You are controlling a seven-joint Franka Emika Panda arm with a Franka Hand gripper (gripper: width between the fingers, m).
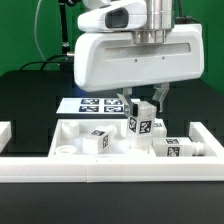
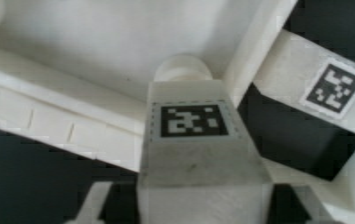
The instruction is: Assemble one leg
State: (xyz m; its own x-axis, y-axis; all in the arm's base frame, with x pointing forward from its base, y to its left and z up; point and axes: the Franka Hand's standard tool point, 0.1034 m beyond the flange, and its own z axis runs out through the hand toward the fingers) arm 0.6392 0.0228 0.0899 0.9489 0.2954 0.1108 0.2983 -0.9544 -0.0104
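Note:
My gripper hangs over the middle of the scene, shut on an upright leg, a white post with black-and-white tags. The leg's lower end is at the large flat white panel; I cannot tell whether it touches. In the wrist view the held leg runs out from between my fingers, with its rounded narrow end over the panel. My gripper closes on the leg's blocky end.
A second leg lies on the panel towards the exterior view's left. A third leg lies at the right and also shows in the wrist view. The marker board lies behind. A white rail borders the front.

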